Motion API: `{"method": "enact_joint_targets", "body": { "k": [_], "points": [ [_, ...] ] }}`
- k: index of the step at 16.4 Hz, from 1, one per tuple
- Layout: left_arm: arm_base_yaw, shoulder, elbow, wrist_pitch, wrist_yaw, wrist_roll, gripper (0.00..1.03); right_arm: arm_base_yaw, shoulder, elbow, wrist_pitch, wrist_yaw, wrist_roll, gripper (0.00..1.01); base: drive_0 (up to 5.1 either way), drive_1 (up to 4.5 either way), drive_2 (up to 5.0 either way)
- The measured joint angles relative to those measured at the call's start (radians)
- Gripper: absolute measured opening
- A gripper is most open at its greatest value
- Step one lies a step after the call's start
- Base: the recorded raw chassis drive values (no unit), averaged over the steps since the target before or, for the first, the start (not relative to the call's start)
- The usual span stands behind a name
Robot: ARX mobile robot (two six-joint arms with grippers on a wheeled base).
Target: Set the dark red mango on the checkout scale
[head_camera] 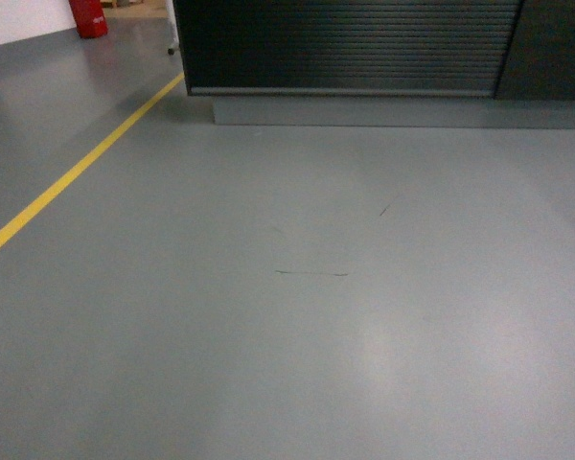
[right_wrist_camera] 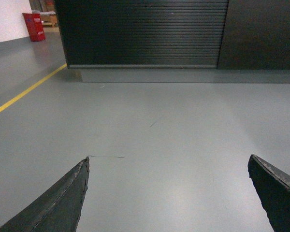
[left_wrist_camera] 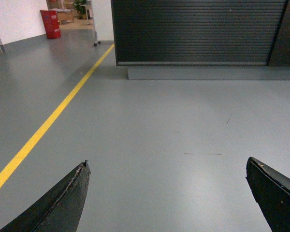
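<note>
Floor (head_camera: pixel 297 316), grey and glossy, fills most of your head view, with a yellow line (head_camera: pixel 72 177) slanting up from the left edge toward the far corner. At the top left you can make out a red object (head_camera: pixel 89 17) standing against a white wall (head_camera: pixel 24 19). Moving right, the checkout (head_camera: pixel 350 48) spans the top of your view: a dark counter with a horizontally ribbed front on a grey plinth (head_camera: pixel 393 110). Only its front face shows, so you cannot see the dark red mango or the scale in any view.

Your left gripper (left_wrist_camera: pixel 169 193) hangs over bare floor with its two dark fingers (left_wrist_camera: pixel 58 203) spread wide and nothing between them. Your right gripper (right_wrist_camera: pixel 169 193) is the same: fingers (right_wrist_camera: pixel 58 203) spread wide, empty, pointing at the counter front ahead.
</note>
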Motion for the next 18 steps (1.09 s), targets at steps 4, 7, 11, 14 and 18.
{"method": "enact_joint_targets", "body": {
  "k": [4,7,11,14,18],
  "points": [
    [0.0,0.0,0.0,0.0,0.0,0.0,0.98,0.0,0.0,0.0,0.0,0.0,0.0,0.98,0.0,0.0,0.0],
    [0.0,0.0,0.0,0.0,0.0,0.0,0.98,0.0,0.0,0.0,0.0,0.0,0.0,0.98,0.0,0.0,0.0],
    [0.0,0.0,0.0,0.0,0.0,0.0,0.98,0.0,0.0,0.0,0.0,0.0,0.0,0.98,0.0,0.0,0.0],
    [0.0,0.0,0.0,0.0,0.0,0.0,0.98,0.0,0.0,0.0,0.0,0.0,0.0,0.98,0.0,0.0,0.0],
    [0.0,0.0,0.0,0.0,0.0,0.0,0.98,0.0,0.0,0.0,0.0,0.0,0.0,0.98,0.0,0.0,0.0]
  ]
}}
